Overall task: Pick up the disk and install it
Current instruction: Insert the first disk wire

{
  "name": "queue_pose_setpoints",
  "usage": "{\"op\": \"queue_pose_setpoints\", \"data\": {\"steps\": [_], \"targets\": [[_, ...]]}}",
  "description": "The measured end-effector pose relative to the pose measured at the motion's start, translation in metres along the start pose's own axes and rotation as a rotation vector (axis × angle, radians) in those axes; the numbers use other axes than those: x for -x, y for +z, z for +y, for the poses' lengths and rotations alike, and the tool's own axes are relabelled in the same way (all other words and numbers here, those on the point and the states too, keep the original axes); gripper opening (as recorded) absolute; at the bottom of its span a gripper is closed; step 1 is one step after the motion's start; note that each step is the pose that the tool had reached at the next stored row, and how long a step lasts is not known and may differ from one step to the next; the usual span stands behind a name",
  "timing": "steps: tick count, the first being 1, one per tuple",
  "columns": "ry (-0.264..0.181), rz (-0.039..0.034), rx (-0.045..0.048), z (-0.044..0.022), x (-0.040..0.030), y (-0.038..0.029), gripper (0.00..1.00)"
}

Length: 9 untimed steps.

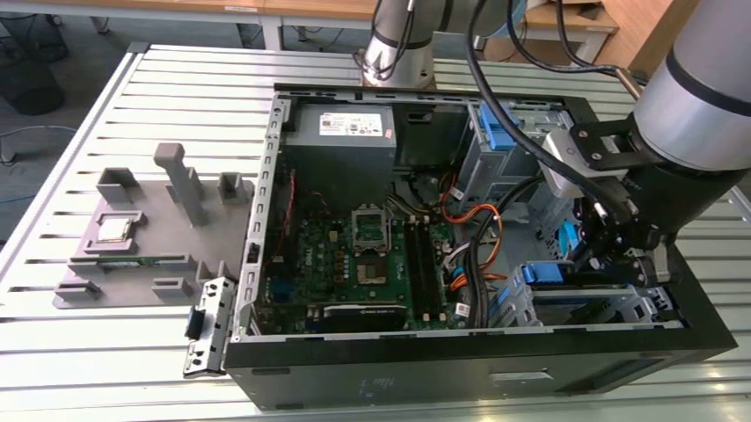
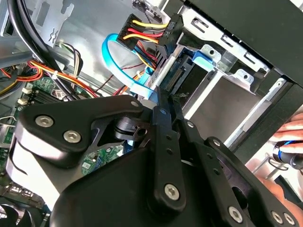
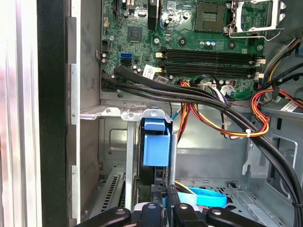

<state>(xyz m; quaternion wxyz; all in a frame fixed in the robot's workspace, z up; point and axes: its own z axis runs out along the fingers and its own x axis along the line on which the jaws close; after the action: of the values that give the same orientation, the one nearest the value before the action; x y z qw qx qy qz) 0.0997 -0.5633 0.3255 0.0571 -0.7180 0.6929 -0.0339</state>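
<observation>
Standing on its thin edge, the disk [image 3: 156, 150] is sitting between the metal walls of the drive cage [image 3: 111, 112], at the lower right of the exterior view, inside the open computer case [image 1: 470, 374]. Its blue bracket is facing the camera in the first wrist view. How deep it is sitting in the slot, I cannot tell.

The end effector [image 3: 164, 209] is gripping the disk. Its fingers [image 3: 152, 210] are standing narrow, one on each flat side of the exposed edge.

A light blue data cable [image 3: 207, 196] is lying just beside the fingertips. A bundle of yellow, red and orange wires [image 3: 241, 131] is hanging near, between the cage and the motherboard [image 3: 142, 47]. In the second wrist view a person's hand [image 2: 289, 135] is showing outside the case wall. The case is lying on the slatted worktop [image 1: 105, 369].

In my judgement the cables are making the main danger. If the blue one is getting between disk and cage wall, it may be pinched, or it may be stopping the disk. A small tilt may also be jamming the bracket against the wall, and the grip on such a thin edge may be slipping under force.
</observation>
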Motion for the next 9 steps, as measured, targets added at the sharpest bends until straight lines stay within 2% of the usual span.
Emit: {"op": "queue_pose_setpoints", "data": {"steps": [2, 3, 6, 9], "targets": [[0.000, -0.0016, -0.0002, 0.0001, 0.0001, 0.0009, 0.17], [0.000, -0.0012, -0.0002, 0.0001, 0.0000, 0.0008, 0.23], [0.000, 0.0003, 0.0000, -0.0001, 0.0000, -0.0008, 0.23], [0.000, 0.0000, 0.0000, -0.0011, 0.0002, -0.0086, 0.23]]}}
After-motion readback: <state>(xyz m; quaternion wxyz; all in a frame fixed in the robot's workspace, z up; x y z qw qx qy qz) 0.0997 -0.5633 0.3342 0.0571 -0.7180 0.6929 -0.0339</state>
